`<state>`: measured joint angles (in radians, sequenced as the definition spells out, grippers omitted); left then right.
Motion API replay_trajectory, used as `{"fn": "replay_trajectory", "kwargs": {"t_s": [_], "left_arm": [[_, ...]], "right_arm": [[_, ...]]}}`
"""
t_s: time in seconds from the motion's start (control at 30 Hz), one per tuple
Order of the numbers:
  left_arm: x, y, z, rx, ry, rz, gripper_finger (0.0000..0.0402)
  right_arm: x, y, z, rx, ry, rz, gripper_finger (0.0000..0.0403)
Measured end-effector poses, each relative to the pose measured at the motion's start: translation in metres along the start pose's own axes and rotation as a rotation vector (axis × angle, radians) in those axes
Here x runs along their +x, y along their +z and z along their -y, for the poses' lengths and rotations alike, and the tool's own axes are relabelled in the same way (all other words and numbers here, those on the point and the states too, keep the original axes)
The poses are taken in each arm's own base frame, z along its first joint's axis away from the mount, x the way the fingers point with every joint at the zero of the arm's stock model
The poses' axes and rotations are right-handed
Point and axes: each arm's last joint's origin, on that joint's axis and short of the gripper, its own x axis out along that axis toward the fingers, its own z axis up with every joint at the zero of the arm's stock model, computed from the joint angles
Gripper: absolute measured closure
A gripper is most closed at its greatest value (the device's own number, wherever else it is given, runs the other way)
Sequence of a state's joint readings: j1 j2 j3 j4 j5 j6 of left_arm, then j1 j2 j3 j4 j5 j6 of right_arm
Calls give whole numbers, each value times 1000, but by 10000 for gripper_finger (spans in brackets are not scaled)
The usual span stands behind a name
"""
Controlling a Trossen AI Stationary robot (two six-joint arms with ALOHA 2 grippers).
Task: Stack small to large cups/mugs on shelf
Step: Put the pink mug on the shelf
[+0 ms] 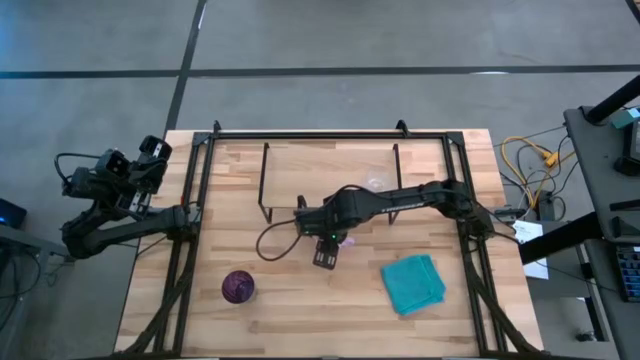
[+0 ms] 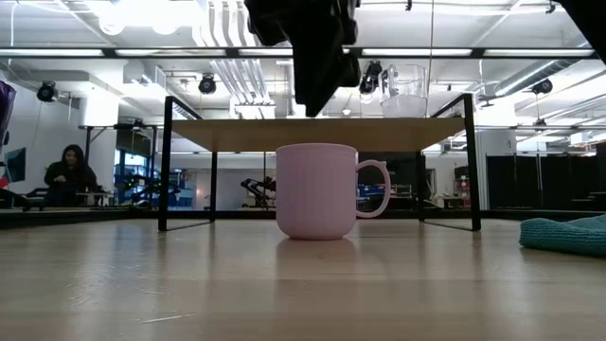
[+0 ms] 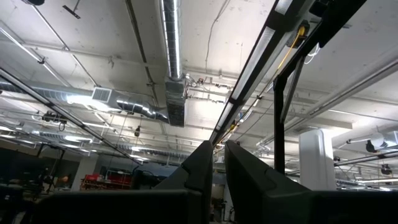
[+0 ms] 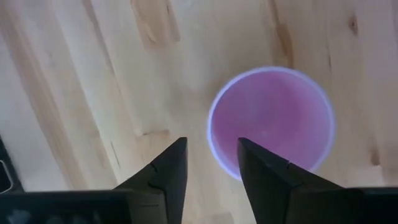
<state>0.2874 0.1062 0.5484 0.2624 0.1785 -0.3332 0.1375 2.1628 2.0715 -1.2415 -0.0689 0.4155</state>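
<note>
Surface: pale butcher-block table [image 1: 300, 320] inside black frame rails, workshop room behind.
Shelf: low shelf [image 2: 322, 134], thin black legs, light wooden top, at the table's far middle.
Glass cup: tiny clear cup [image 2: 402, 92] standing on the shelf top, toward its right end.
Pink mug: light pink mug [image 2: 317, 190] with handle, upright on the table in front of the shelf, mouth up and seemingly nothing inside.
Purple tumbler: dark purple tumbler [image 1: 238, 287] on the near-left table, well apart from the mug.
Cloth: teal cloth [image 1: 413, 283], near right, not involved.
Right gripper: right gripper [image 4: 208, 163] hangs above the mug, fingers spread, one finger over the rim, the other outside it.
Left gripper: left gripper [image 3: 214, 165] parked off the table's left edge, pointing at the ceiling, fingers nearly together.
Handling, mug: likely ceramic, stiff, smooth, moderately heavy; chips if knocked.
Hold point: pinch the wall at the rim, one finger inside; handle side looks less sure.
</note>
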Motion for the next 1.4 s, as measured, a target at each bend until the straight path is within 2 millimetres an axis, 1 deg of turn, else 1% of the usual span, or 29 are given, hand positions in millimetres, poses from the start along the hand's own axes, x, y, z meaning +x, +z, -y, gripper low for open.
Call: {"fn": "replay_trajectory", "kwargs": {"t_s": [0.27,0.43,0.63,0.8,1.03,1.4], "left_arm": [[0,0,0,0,0,0,372],[0,0,0,0,0,0,372],[0,0,0,0,0,0,372],[0,0,0,0,0,0,372],[0,0,0,0,0,0,372],[0,0,0,0,0,0,372]], "right_arm": [[12,-4,2,4,-13,-29,249],[11,-2,2,-3,-8,-11,251],[20,-2,3,1,-5,-4,249],[23,0,2,2,6,19,243],[26,-1,3,37,5,16,246],[42,-7,6,47,-9,-13,255]]}}
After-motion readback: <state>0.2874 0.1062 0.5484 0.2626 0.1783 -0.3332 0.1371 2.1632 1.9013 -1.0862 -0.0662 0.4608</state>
